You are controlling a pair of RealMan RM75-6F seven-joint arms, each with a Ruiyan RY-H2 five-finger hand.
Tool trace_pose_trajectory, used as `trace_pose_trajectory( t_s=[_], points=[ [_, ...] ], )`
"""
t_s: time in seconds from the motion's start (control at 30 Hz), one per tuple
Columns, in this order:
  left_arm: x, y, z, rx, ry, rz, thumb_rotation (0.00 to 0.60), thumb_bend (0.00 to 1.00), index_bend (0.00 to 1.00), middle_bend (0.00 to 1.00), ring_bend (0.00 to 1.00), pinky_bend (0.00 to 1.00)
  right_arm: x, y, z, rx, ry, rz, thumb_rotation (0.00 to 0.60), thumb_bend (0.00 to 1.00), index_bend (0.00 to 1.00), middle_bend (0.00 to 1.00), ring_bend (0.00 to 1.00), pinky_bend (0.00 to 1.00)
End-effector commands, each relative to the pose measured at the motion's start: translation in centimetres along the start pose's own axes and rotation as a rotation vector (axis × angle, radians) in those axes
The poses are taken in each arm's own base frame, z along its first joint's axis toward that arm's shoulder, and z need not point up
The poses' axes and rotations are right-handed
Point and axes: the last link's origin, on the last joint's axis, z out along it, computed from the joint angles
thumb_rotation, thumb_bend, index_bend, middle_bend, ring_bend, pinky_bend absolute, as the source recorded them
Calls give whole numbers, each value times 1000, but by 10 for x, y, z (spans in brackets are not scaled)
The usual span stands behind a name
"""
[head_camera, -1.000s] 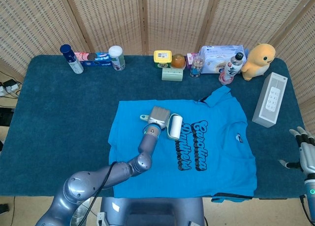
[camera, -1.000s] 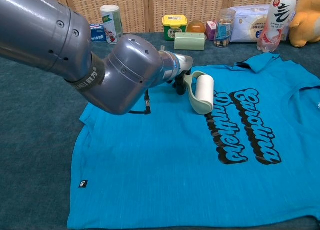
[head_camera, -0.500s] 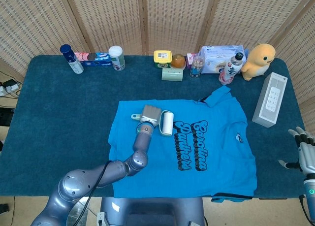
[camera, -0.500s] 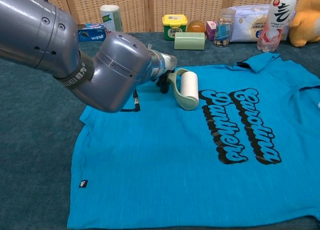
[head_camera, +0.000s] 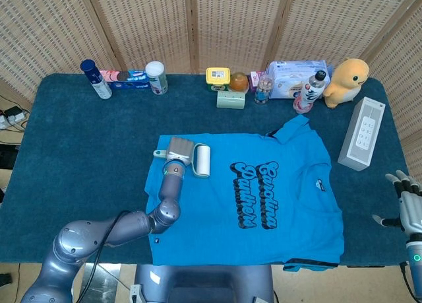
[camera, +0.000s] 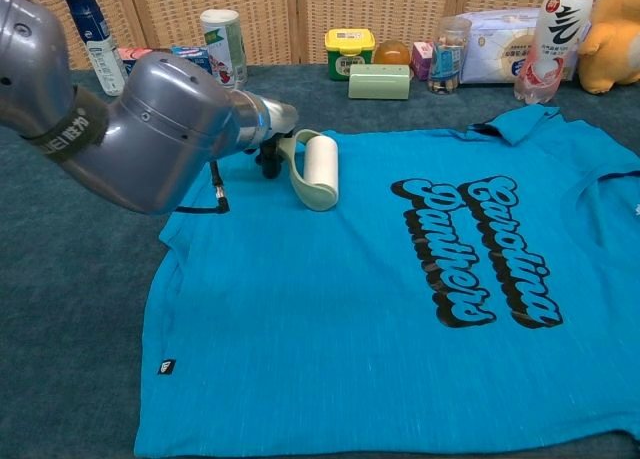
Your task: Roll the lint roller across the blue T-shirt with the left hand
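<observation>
The blue T-shirt (head_camera: pixel 264 204) (camera: pixel 400 319) lies flat on the dark blue table, black lettering at its middle. A lint roller (head_camera: pixel 202 161) (camera: pixel 320 169) with a white roll and pale green frame rests on the shirt's upper left part. My left hand (head_camera: pixel 177 151) (camera: pixel 268 144) grips its handle at the shirt's left edge; the forearm hides most of the hand in the chest view. My right hand (head_camera: pixel 405 204) hangs over the table's right edge, near the front corner, fingers apart, holding nothing.
Along the table's back edge stand bottles (head_camera: pixel 97 78), a toothpaste box (head_camera: pixel 132 78), small jars (head_camera: pixel 237 82), a tissue pack (head_camera: pixel 293 75), a drink bottle (head_camera: pixel 310 92) and a yellow plush toy (head_camera: pixel 346 82). A white box (head_camera: pixel 361 133) lies at the right, beside the shirt.
My left hand has drawn the lint roller leftward across the shirt, from beside the lettering to the shirt's upper left area. The right hand has stayed in place.
</observation>
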Motion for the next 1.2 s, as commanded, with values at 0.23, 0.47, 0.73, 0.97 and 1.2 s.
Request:
trace_pose_trajectory(
  t_s=[0.23, 0.47, 0.73, 0.97, 1.2],
  points=[
    [-10, -42, -2, 48, -3, 12, 600, 765, 919, 857, 854, 1000, -1, -2, -1, 4, 0, -5, 600, 98, 127, 38, 5, 0],
    [-14, -75, -4, 82, 1, -8, 600, 763, 919, 857, 854, 1000, -2, -3, -1, 7, -6, -8, 600, 99, 127, 38, 5, 0],
    [-2, -91, -15, -63, 70, -121, 600, 706, 913, 849, 819, 928, -2, -4, -3, 12, -3, -11, 600, 98, 127, 38, 4, 0],
    [-7, -106, -26, -154, 48, -93, 600, 299, 109, 70, 46, 399, -2, -6, -4, 16, -1, -13, 600, 98, 127, 38, 4, 0],
    [-3, -113, -38, -173, 75, -78, 600, 125, 0, 0, 0, 209, -2, -7, -5, 19, -4, -12, 600, 97, 127, 39, 3, 0]
  ],
)
